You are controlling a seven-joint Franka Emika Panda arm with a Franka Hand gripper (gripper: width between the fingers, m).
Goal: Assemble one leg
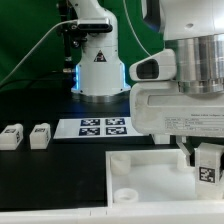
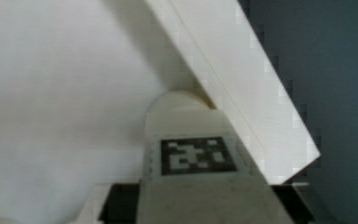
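Note:
My gripper [image 1: 207, 160] is shut on a leg [image 1: 207, 166], a small white block whose black-and-white tag faces the exterior camera. It hangs over the white square panel [image 1: 150, 172] at that panel's right side in the exterior view. In the wrist view the leg [image 2: 197, 150] runs out from between the dark fingers [image 2: 121, 203], tag up, with its tip against the panel's raised edge [image 2: 229, 70]. The panel's flat face [image 2: 60, 100] fills the left part of that view. One round corner socket [image 1: 127, 194] shows at the panel's near corner.
Two more legs [image 1: 12, 137] [image 1: 40, 135] lie side by side at the exterior view's left. The marker board [image 1: 100, 127] lies behind the panel. The arm's white base [image 1: 98, 62] stands at the back, with cables beside it.

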